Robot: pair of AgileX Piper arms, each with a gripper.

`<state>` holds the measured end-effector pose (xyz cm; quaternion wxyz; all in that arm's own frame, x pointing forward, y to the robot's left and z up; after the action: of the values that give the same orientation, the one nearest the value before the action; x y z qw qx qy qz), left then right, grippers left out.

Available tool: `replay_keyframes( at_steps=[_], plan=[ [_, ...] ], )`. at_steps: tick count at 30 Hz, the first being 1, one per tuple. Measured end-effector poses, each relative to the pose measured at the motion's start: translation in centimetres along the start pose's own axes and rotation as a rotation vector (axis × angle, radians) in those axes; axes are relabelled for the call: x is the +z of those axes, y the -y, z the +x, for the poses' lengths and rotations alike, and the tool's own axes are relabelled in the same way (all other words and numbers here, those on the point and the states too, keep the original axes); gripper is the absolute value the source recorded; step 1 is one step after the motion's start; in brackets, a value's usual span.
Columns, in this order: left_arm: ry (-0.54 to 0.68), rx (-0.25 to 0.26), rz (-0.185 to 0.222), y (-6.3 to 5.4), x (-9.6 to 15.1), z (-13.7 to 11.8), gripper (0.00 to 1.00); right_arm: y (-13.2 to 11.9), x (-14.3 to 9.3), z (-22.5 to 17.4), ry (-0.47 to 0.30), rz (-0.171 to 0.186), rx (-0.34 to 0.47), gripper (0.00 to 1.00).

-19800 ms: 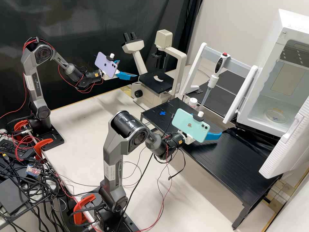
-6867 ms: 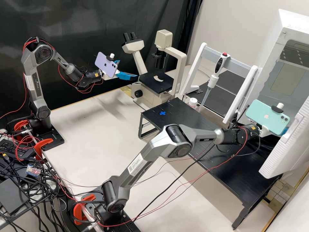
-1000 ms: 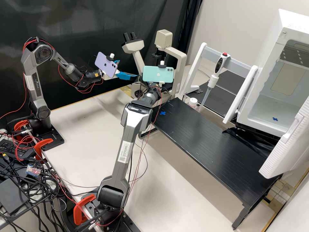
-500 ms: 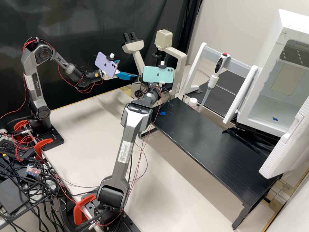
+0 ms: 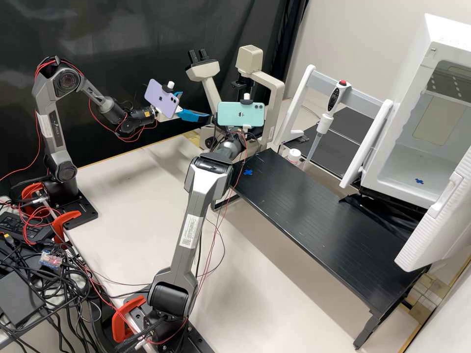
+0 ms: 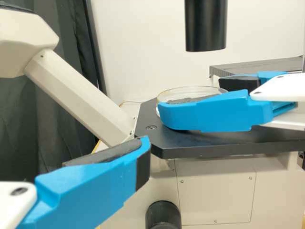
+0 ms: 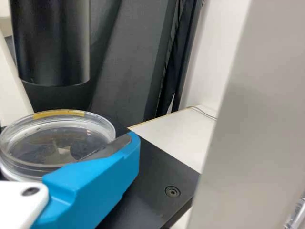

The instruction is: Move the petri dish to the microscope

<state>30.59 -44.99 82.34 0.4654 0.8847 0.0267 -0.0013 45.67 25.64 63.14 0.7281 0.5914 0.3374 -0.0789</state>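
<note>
Backdrop: black curtain (image 5: pixel 122 34) behind a pale tabletop (image 5: pixel 122 181).
Petri dish (image 7: pixel 55 148): at the black stage (image 6: pixel 157 139) of the microscope (image 5: pixel 277 98), below its dark barrel (image 6: pixel 206 26); whether its underside touches the stage, I cannot tell.
Right gripper (image 6: pixel 190 98): nearer arm; fingers open around the dish, one at each side.
Left gripper (image 5: pixel 196 105): fingers spread, apart from the dish.
Next: probably draw the open right gripper back, leaving the dish at the stage.
</note>
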Motion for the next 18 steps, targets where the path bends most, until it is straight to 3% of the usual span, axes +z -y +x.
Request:
replay_keyframes(
  at_steps=[6, 18],
  plan=[
    [0.0, 0.0, 0.0, 0.0, 0.0, 0.0, 1.0, -0.1, 0.2, -1.1, 0.013, 0.054, 0.012, 1.0],
    [0.0, 0.0, 0.0, 0.0, 0.0, 0.0, 1.0, -1.2, 0.1, -6.5, -0.018, 0.068, 0.069, 1.0]
  ],
)
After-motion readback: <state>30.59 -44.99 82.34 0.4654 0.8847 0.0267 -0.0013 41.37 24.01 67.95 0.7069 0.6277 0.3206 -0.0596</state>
